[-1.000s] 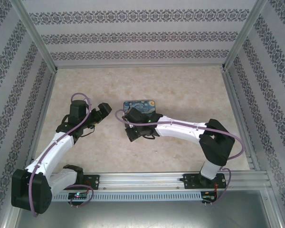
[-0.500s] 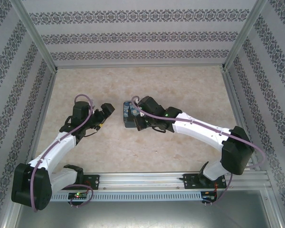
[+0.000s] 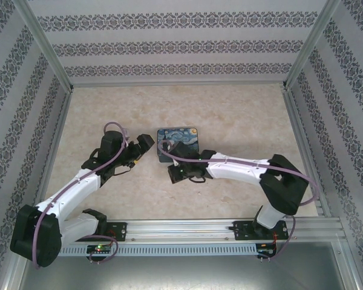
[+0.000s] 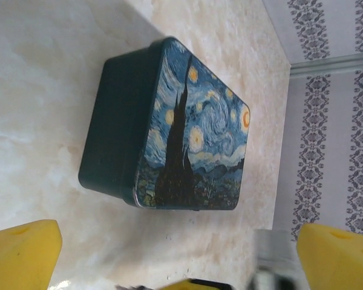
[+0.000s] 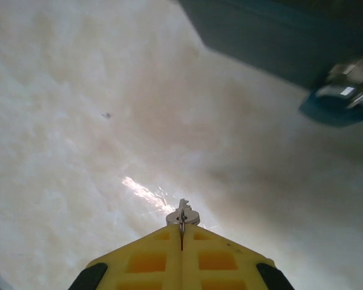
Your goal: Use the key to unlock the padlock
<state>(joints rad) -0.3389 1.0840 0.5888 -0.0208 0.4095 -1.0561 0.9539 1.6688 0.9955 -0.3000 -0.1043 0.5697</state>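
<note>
Now my right gripper [image 5: 181,234] pinches the key [image 5: 182,216], tip forward; the padlock [image 5: 336,106] lies ahead-right beside the tin [image 5: 272,36].

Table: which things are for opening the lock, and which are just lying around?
For the job: key, pinched in the right claw; padlock.
Just lying about: painted tin, next to the padlock.
</note>
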